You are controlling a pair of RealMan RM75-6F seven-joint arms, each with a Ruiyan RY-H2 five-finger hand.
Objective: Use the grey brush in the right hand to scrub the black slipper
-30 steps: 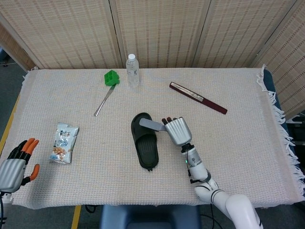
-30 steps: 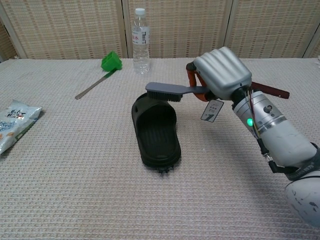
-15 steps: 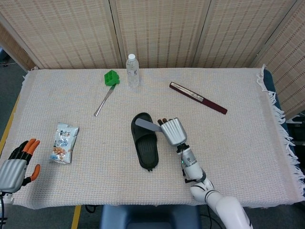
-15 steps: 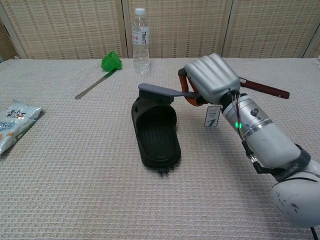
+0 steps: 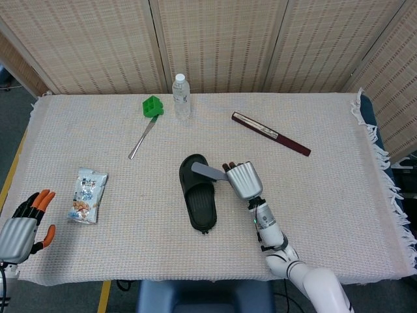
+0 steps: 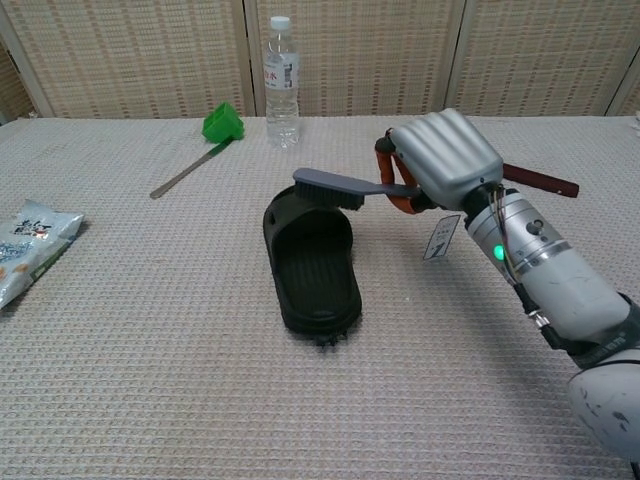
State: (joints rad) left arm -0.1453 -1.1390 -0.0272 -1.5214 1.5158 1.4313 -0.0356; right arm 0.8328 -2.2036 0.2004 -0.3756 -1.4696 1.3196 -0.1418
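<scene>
The black slipper lies sole down in the middle of the table, toe end pointing away from me. My right hand grips the handle of the grey brush just right of the slipper. The brush head reaches left over the slipper's strap, bristles down, at or just above the strap. My left hand hovers off the table's front left corner with fingers apart and nothing in it; the chest view does not show it.
A snack packet lies front left. At the back stand a water bottle and a green-headed tool. A dark red stick lies back right. A white tag dangles under my right wrist.
My right hand swept the brush left across the slipper's strap half a second ago, then drew it back right to about where it began. The left hand stayed put.
</scene>
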